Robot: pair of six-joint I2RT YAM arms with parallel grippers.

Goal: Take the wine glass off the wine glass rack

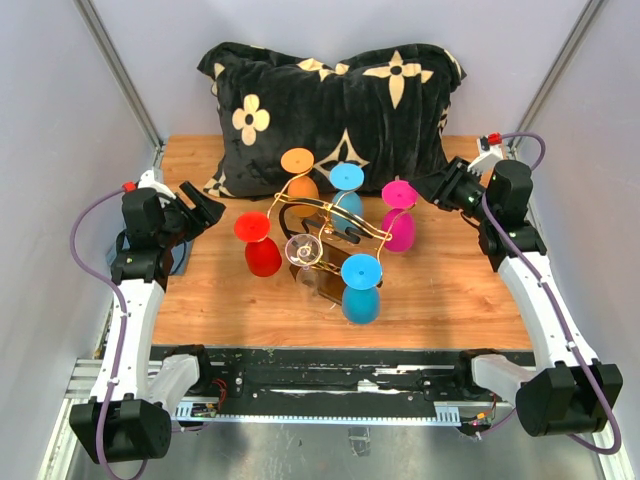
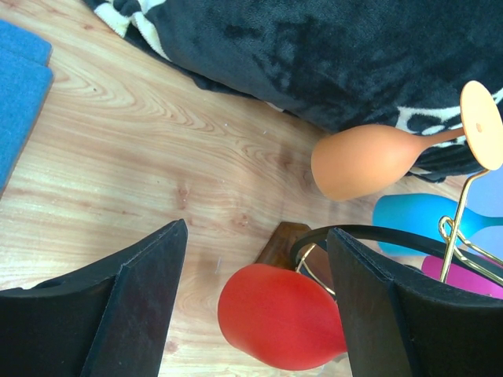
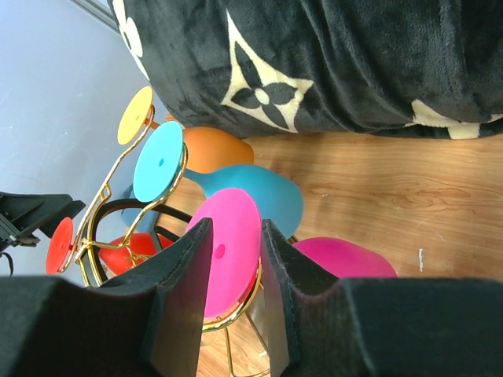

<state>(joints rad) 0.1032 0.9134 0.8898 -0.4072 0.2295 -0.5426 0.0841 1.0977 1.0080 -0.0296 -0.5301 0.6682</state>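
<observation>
The wine glass rack [image 1: 330, 213], gold wire with black rails on a brown base, stands mid-table. Several glasses hang upside down on it: red [image 1: 262, 256], orange [image 1: 300, 187], clear [image 1: 303, 250], pink [image 1: 400, 230] and two blue ones [image 1: 360, 292]. My left gripper [image 1: 207, 210] is open, left of the red glass [image 2: 279, 318], not touching it. The rack's base [image 2: 281, 239] shows behind. My right gripper [image 1: 432, 187] is narrowly open just right of the pink glass's foot [image 3: 232, 251], which shows through the gap between the fingers [image 3: 236, 225]; no contact is visible.
A black pillow with cream flower marks [image 1: 330, 100] lies across the back of the table, close behind the rack. A blue cloth [image 2: 20, 86] lies at the left edge. Grey walls close in both sides.
</observation>
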